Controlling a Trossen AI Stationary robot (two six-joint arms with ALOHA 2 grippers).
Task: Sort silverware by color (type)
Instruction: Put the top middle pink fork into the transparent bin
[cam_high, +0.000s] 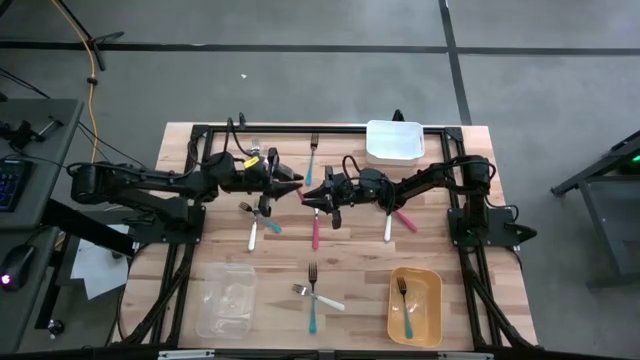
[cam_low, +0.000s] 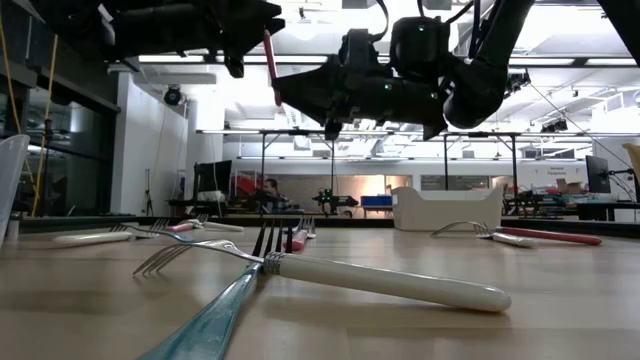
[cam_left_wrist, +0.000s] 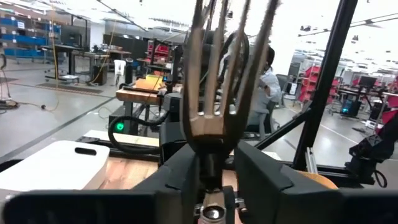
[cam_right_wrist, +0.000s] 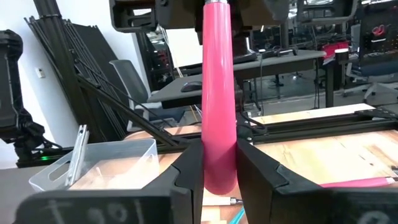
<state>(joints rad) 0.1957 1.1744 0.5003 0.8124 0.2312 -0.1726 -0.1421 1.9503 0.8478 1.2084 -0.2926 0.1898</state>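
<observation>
A pink-handled fork (cam_high: 303, 190) hangs in the air over the middle of the table, roughly upright, between my two grippers. My left gripper (cam_high: 290, 184) is shut on its metal end, and the tines (cam_left_wrist: 224, 68) stand up beyond the fingers. My right gripper (cam_high: 318, 193) is shut on the pink handle (cam_right_wrist: 219, 93). In the low view the handle (cam_low: 271, 62) slants down between both grippers. Other forks lie flat on the table: teal (cam_high: 310, 165), white (cam_high: 252, 236), pink (cam_high: 315, 233), white (cam_high: 388, 228) and pink (cam_high: 406, 221). My left gripper pinches the fork's metal neck (cam_left_wrist: 211, 146), just below the tines, between its two fingers; the fork is lifted clear with the tines upward. My right gripper pinches the lower, free end of the pink handle (cam_right_wrist: 219, 165) between its two fingers (cam_right_wrist: 186, 174), coming level from the table's right. The handle rises away from it toward the left gripper.
A white tub (cam_high: 395, 141) stands at the far edge. A yellow tub (cam_high: 415, 305) at the near right holds one fork. A clear tub (cam_high: 225, 298) stands at the near left. A teal fork and a white fork lie crossed (cam_high: 315, 298) near the front edge.
</observation>
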